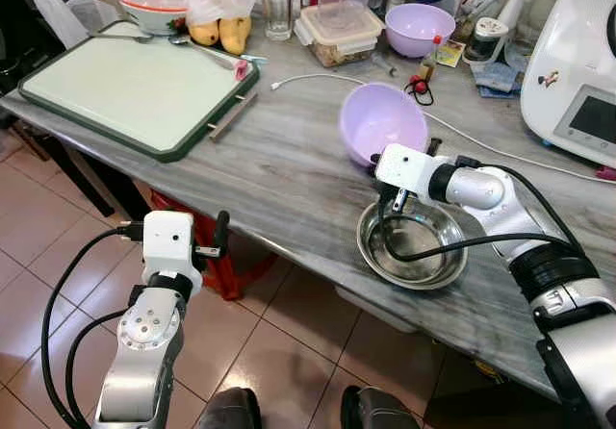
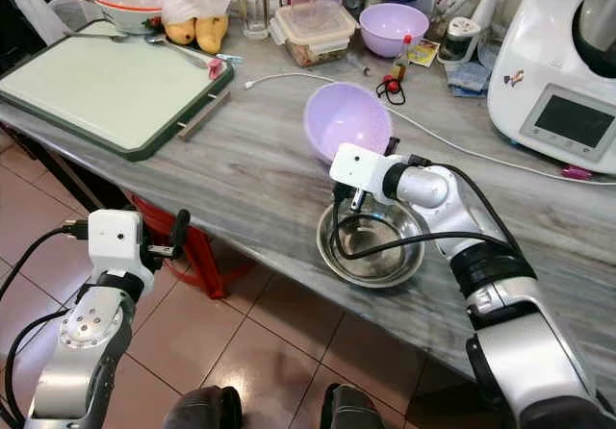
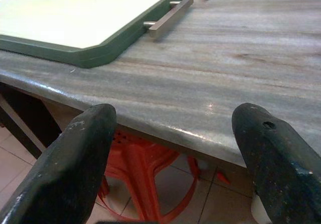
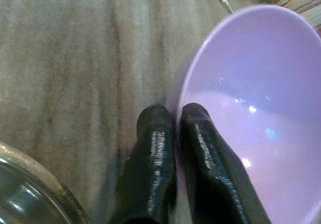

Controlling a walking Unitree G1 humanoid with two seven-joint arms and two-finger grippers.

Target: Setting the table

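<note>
On the grey marble worktop, near its front edge, a lilac bowl is held tilted, its rim pinched between the clenched fingers of the right gripper, one finger inside and one outside the wall. Just beside it, toward the edge, a steel bowl is set, with the right arm's black cable draped across it. A white cable is laid behind the lilac bowl, and a second lilac bowl is seen further back among containers and a white appliance. To the left, a green-rimmed tray is placed, its handle pointing to a bare stretch of marble between tray and bowls. Just off the worktop edge, the left gripper is held with its fingers spread wide, grasping nothing, over a tiled floor. An orange stool is tucked under the overhang.
</note>
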